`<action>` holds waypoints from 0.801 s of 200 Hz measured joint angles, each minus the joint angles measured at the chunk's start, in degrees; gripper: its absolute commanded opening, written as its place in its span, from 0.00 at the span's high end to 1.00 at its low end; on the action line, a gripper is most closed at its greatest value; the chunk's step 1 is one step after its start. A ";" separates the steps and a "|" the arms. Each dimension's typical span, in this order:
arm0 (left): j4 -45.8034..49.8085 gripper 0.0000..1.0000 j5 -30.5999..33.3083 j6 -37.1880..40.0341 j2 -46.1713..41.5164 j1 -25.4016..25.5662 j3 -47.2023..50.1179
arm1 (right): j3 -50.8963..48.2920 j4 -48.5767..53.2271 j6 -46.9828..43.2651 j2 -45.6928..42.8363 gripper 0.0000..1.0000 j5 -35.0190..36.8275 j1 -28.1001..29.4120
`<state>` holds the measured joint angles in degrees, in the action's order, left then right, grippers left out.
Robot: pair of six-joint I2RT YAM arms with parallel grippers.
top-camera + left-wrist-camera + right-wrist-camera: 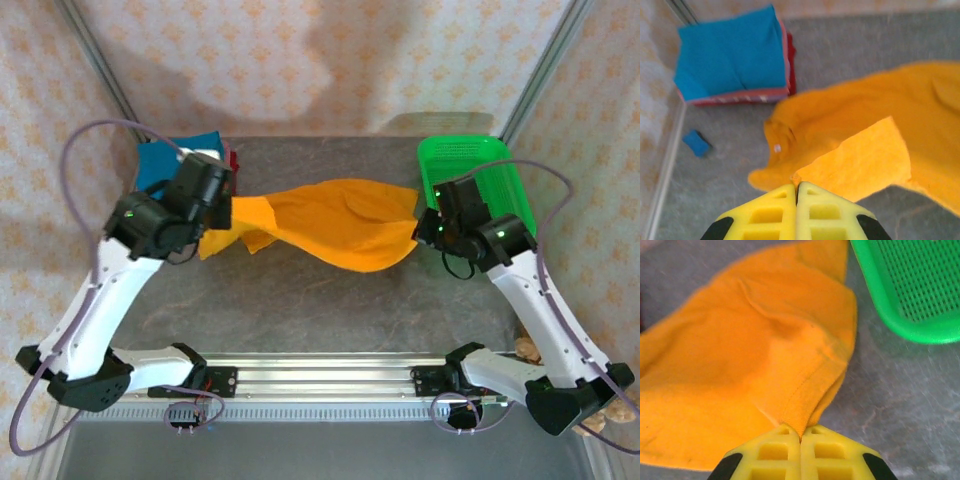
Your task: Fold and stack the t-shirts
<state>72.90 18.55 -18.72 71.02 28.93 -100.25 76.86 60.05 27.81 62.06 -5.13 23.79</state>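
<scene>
We log: grey table (300,300) | lying on it: blue-topped t-shirt stack (158,163); orange t-shirt (340,228), partly; green basket (470,160); small blue piece (696,143)

No readable text; small white tag (777,148) on orange t-shirt (865,125) illegible

bright even light, soft shadow on the back wall (300,70), orange t-shirt (865,115) blurred in the left wrist view

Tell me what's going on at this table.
Two robot arms hold an orange t-shirt: the left gripper is shut on one end, the right gripper on the other, with the cloth stretched between them over the table. A folded stack topped by a blue t-shirt sits far left; a green basket stands far right.
</scene>
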 measured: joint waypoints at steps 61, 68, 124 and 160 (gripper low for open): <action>1.22 1.00 1.29 8.79 9.81 -5.42 -19.45 | 25.07 2.32 -2.62 5.07 1.00 1.07 0.00; 1.31 1.00 1.70 9.51 10.82 -5.46 -21.75 | 27.54 2.38 -2.99 5.57 1.00 1.14 0.00; -6.19 1.00 5.68 16.35 10.19 -6.10 -32.98 | 39.28 0.50 -5.14 5.86 1.00 1.03 0.00; -17.79 1.00 9.11 23.78 7.45 -6.10 -33.29 | 40.13 -4.96 -6.51 5.18 1.00 0.63 0.00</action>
<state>55.11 27.66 5.06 78.48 22.83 -133.53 116.99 55.09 21.30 67.24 -4.49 23.79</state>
